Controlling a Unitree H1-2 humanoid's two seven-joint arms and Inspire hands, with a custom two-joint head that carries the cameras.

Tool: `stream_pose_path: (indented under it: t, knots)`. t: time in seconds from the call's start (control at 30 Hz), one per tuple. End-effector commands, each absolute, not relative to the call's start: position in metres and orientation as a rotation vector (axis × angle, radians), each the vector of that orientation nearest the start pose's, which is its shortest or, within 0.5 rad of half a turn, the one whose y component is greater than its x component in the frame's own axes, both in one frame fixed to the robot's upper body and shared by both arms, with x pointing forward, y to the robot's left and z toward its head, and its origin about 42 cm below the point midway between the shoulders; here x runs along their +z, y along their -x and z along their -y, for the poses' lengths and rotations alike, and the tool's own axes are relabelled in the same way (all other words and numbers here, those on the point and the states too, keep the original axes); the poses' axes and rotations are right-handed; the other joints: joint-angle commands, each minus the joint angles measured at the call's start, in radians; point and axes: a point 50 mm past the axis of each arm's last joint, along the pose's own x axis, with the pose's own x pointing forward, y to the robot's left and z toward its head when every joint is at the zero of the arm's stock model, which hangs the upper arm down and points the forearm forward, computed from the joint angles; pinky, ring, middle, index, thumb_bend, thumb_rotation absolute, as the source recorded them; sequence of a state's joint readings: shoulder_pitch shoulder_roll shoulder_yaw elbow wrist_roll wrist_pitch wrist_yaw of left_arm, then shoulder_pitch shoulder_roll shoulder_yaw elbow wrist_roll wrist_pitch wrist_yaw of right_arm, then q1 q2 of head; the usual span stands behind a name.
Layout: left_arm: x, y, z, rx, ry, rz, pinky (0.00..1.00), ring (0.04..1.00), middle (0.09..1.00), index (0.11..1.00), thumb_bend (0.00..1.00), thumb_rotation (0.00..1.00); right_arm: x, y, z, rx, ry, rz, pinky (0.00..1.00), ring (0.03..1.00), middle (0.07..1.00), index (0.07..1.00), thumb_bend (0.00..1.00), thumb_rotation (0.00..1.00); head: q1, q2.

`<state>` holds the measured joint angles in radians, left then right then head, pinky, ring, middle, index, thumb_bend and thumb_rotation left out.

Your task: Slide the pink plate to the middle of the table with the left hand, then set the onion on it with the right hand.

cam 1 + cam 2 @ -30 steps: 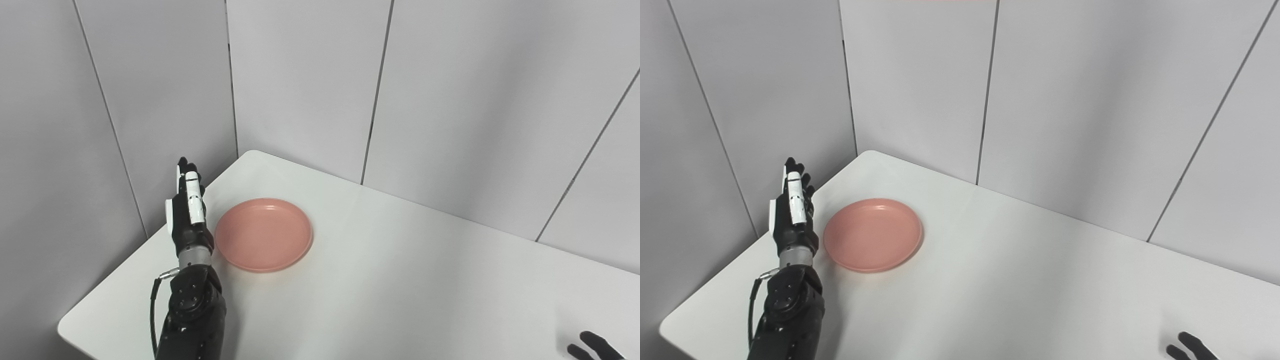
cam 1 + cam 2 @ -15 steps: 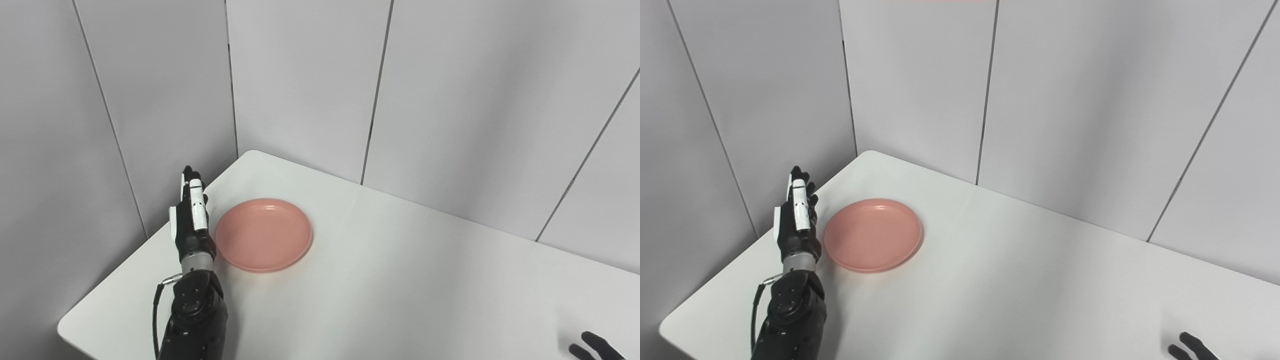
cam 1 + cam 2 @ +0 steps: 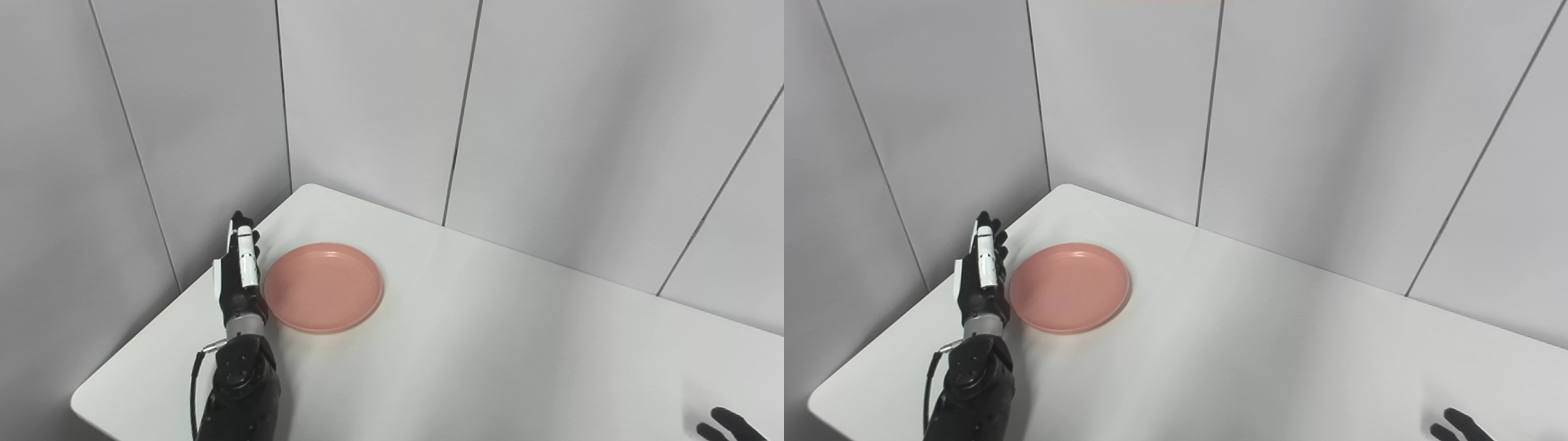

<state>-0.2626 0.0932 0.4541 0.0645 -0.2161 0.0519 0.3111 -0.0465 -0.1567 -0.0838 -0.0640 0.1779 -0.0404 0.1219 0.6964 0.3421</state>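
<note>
Standing edge-on in the left eye view, the left hand (image 3: 240, 275), fingers straight and empty, sits just beside the pink plate (image 3: 323, 286) near the table (image 3: 490, 343) corner. Right eye view: only the right hand's (image 3: 1458, 425) fingertips show, state unclear; no onion visible. Next, likely a sideways push toward centre.

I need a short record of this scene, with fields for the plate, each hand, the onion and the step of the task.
plate: pink plate, empty, lying flat near the left end of the white table
left hand: left hand held edge-on with straight fingers, right beside the plate's left rim; contact cannot be told
right hand: right hand, only dark fingertips show at the bottom right corner
onion: not in view
step: plate not yet slid to the middle
</note>
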Motion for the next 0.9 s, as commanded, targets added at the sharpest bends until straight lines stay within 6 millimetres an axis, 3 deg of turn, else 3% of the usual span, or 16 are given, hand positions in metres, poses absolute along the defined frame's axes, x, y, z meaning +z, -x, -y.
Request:
stream_pose_path:
  t: [0.0,0.2,0.23,0.27,0.33,0.87]
  knots:
    - [0.178,-0.346,-0.361,0.650,0.221,0.250,0.97,0.958,0.962,0.944,0.37,1.00,0.133,-0.293,0.280,0.050,-0.004,0.149,0.46,0.749,0.804,0.722,0.23,0.85,0.001,0.002]
    - [0.176,-0.347,-0.361,0.639,0.231,0.237,0.97,0.962,0.962,0.944,0.36,1.00,0.134,-0.293,0.279,0.048,-0.005,0.151,0.46,0.747,0.802,0.718,0.23,0.84,0.001,0.004]
    - [0.176,-0.347,-0.360,0.635,0.234,0.237,0.97,0.962,0.962,0.945,0.36,1.00,0.135,-0.293,0.279,0.046,-0.006,0.150,0.44,0.731,0.788,0.609,0.35,0.51,0.001,0.004]
    - [0.176,-0.347,-0.360,0.632,0.236,0.237,0.97,0.964,0.964,0.947,0.36,1.00,0.135,-0.293,0.278,0.045,-0.008,0.149,0.42,0.723,0.783,0.542,0.43,0.31,0.001,0.004]
    - [0.175,-0.348,-0.361,0.629,0.232,0.224,0.96,0.961,0.961,0.940,0.36,1.00,0.134,-0.293,0.279,0.046,-0.011,0.145,0.41,0.723,0.783,0.505,0.47,0.19,0.001,0.006]
    - [0.167,-0.355,-0.359,0.527,0.242,0.178,0.95,0.954,0.960,0.940,0.36,1.00,0.135,-0.292,0.280,0.051,-0.007,0.147,0.40,0.722,0.782,0.495,0.48,0.17,-0.005,0.010]
